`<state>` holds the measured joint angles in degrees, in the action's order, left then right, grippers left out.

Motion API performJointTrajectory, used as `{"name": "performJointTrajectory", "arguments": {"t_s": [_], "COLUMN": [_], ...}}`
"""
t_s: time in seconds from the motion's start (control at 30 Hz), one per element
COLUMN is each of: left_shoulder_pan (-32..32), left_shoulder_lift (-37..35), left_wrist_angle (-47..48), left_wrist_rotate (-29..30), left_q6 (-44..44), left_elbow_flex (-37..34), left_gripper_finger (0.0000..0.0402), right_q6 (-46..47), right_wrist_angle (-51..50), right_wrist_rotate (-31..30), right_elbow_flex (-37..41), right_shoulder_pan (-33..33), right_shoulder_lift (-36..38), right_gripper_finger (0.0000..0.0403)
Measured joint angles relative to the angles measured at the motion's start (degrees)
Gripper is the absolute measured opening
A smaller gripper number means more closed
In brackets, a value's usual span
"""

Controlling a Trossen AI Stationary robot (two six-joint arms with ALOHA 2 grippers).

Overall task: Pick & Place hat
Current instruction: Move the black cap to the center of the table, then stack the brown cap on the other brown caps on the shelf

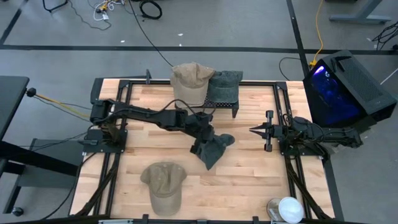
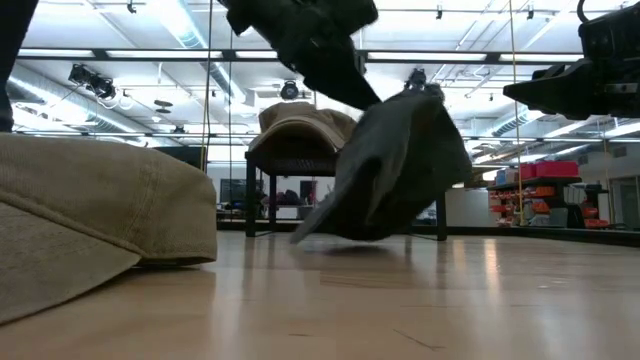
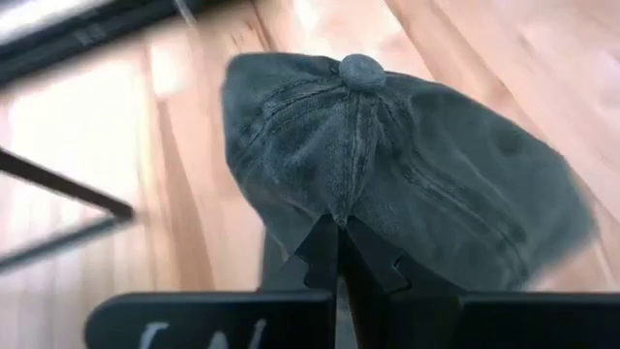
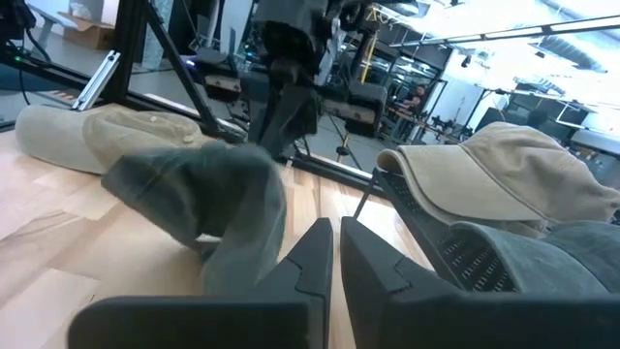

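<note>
A dark grey cap (image 1: 214,149) hangs from my left gripper (image 1: 203,133) at the table's middle, and the gripper is shut on it. In the left wrist view its crown (image 3: 407,165) with the top button (image 3: 361,70) fills the picture. A tan hat (image 1: 163,185) lies on its brim and rim at the near left. On the black rack (image 1: 222,103) at the far edge sit another tan hat (image 1: 191,78) and a grey hat (image 1: 225,83). My right gripper (image 1: 254,130) waits shut and empty, to the right of the cap. My left gripper pinches the cloth of the grey cap's crown (image 3: 334,215), some way from the top button, between its two fingers (image 3: 320,254). It comes slanting down from the table's left. The cap hangs below the fingers; its lowest edge (image 2: 325,235) is at table height, and I cannot tell whether it touches.
A white round object (image 1: 289,209) stands at the near right corner. A dark box with blue light (image 1: 341,87) sits beyond the table's right edge. Bare wood (image 1: 249,180) lies near of the cap and right of the tan hat. Black frame rails (image 1: 283,102) border the table.
</note>
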<state>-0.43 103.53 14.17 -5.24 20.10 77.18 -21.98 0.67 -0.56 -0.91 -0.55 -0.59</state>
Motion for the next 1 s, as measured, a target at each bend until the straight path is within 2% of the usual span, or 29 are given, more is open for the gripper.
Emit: {"name": "performJointTrajectory", "arguments": {"t_s": [0.23, 0.43, 0.67, 0.8, 1.0], "left_shoulder_pan": [-0.04, -0.15, -0.41, -0.72, -2.21], "left_shoulder_lift": [2.38, 2.45, 2.45, 1.40, -3.02], "left_wrist_angle": [-0.12, -0.35, -0.24, 0.51, 6.18], "left_wrist_rotate": [-2.14, -2.22, -6.03, -5.98, -4.17], "left_q6": [0.00, 0.15, 4.63, 4.91, 9.07], "left_elbow_flex": [-0.12, -0.10, -0.10, -0.08, -0.04], "left_gripper_finger": [0.0044, 0.0049, 0.0056, 0.0086, 0.0161], "right_q6": [0.01, 0.01, 0.00, 0.01, 0.01], "right_wrist_angle": [0.53, 0.62, 0.63, 0.63, 0.63], "right_wrist_rotate": [-0.02, -0.06, -0.04, -0.04, -0.07], "right_elbow_flex": [0.00, 0.00, 0.00, 0.00, 0.00], "right_shoulder_pan": [0.00, 0.02, 0.02, -0.01, 0.02], "right_shoulder_lift": [-0.18, -0.23, -0.23, -0.23, -0.26], "right_gripper_finger": [0.0029, 0.0029, 0.0029, 0.0029, 0.0029]}}
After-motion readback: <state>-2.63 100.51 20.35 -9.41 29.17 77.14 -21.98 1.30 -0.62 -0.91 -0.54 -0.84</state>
